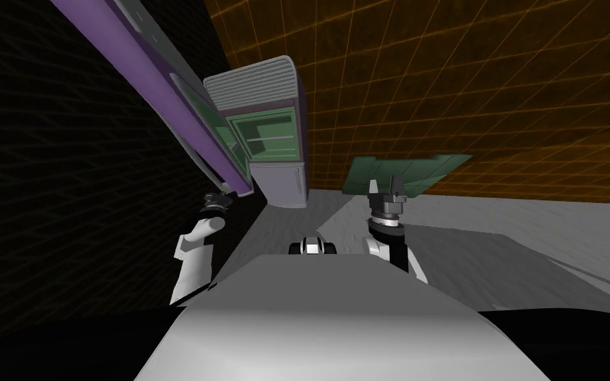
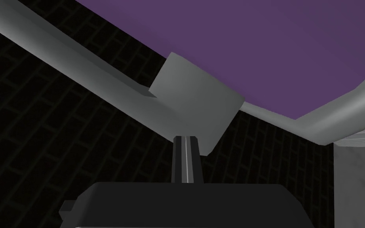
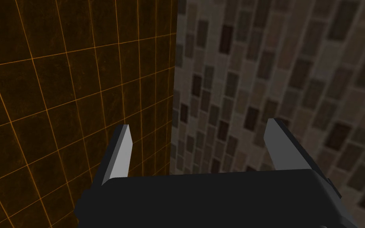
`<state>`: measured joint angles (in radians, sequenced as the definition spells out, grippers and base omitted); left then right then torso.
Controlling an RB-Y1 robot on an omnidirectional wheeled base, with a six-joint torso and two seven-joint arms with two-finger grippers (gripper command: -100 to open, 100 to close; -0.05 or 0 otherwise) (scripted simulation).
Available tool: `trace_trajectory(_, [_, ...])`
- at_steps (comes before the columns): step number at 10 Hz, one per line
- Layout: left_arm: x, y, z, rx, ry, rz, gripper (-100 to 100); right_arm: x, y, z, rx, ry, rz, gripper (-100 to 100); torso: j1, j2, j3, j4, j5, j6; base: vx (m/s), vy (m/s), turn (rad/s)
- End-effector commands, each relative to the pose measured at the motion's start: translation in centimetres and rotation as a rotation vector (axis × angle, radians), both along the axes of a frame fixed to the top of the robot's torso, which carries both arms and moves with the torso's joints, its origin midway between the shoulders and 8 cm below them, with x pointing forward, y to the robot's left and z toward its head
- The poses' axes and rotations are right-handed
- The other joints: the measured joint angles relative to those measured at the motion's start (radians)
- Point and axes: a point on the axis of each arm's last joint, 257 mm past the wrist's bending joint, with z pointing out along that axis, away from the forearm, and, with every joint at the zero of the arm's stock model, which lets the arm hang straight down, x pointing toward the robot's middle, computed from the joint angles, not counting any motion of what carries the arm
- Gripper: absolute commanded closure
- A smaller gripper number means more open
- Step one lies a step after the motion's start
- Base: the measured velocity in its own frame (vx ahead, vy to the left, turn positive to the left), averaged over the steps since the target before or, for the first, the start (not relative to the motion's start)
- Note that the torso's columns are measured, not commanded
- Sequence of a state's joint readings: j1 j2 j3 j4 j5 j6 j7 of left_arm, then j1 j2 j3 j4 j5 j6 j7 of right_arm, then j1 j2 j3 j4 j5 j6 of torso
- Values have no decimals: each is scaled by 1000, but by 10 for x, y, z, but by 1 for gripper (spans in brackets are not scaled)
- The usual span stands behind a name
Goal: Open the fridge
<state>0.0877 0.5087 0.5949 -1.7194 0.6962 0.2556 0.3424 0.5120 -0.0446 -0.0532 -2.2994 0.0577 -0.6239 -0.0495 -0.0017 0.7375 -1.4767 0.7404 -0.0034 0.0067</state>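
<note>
While the fridge door (image 2: 257, 47) stands wide, left gripper (image 2: 185, 138) sits pressed together at its handle (image 2: 193, 107); right gripper (image 3: 198, 124) spread apart.

My head view is dim and tilted downward, walls splaying to the corners. The floor (image 1: 528, 218) carries broad soft-edged shadows, perhaps from light overhead. The left wall (image 1: 45, 165) is near black. At my left wrist the fridge door (image 2: 257, 39) shows sharp, flatly lit.
</note>
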Motion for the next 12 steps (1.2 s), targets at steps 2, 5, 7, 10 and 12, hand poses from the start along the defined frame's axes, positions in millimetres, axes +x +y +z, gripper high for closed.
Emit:
trace_trajectory(2, [-5,9,11,-14,9,1,-100,0,0,0,0,0,0,0,-4,-12,-7,-6,1,-6,38,-16,56])
trace_trajectory(5, [-11,17,26,-28,19,0,-100,0,0,0,0,0,0,0,3,-3,-2,-3,3,-4,94,-40,65])
trace_trajectory(7, [-16,22,37,-39,28,-2,-100,0,0,0,0,1,0,0,2,-3,-2,0,0,-2,61,-33,51])
trace_trajectory(10, [-24,30,52,-58,47,-2,-100,0,0,0,0,1,0,0,-4,-4,-4,2,-6,1,67,-23,72])
trace_trajectory(12, [-28,33,59,-67,57,-2,-100,0,0,0,0,0,0,0,-8,-7,-7,3,-11,6,70,-31,54])
